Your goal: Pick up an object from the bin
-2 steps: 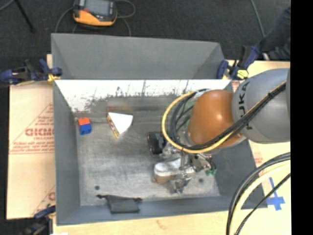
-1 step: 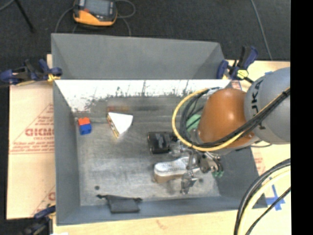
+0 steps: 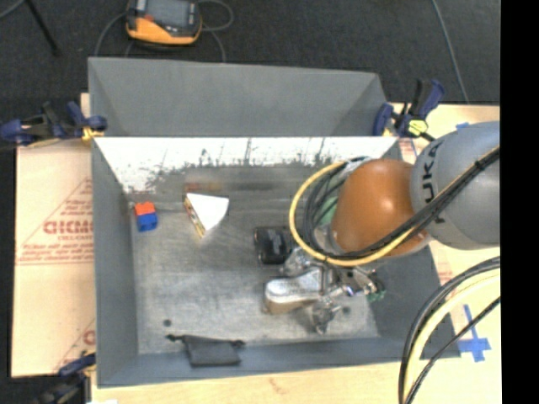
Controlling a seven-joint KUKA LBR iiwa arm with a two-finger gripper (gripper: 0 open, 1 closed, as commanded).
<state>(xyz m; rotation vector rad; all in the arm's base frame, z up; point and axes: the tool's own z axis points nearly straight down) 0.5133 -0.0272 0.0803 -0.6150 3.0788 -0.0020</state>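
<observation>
My gripper [image 3: 331,293] is low in the bin's right front part, below the arm's orange cover. Right against its left side lies a pale silver and tan oblong thing [image 3: 286,295], stretched out left to right on the bin floor. Whether the gripper holds it I cannot make out. A small black boxy thing [image 3: 271,245] sits just behind and to the left of the gripper, near the bin's middle.
A white wedge-shaped piece [image 3: 207,210] lies left of centre. A small blue block with an orange top [image 3: 146,217] stands near the left wall. A flat black piece [image 3: 207,350] rests against the front wall. The arm covers the bin's right side.
</observation>
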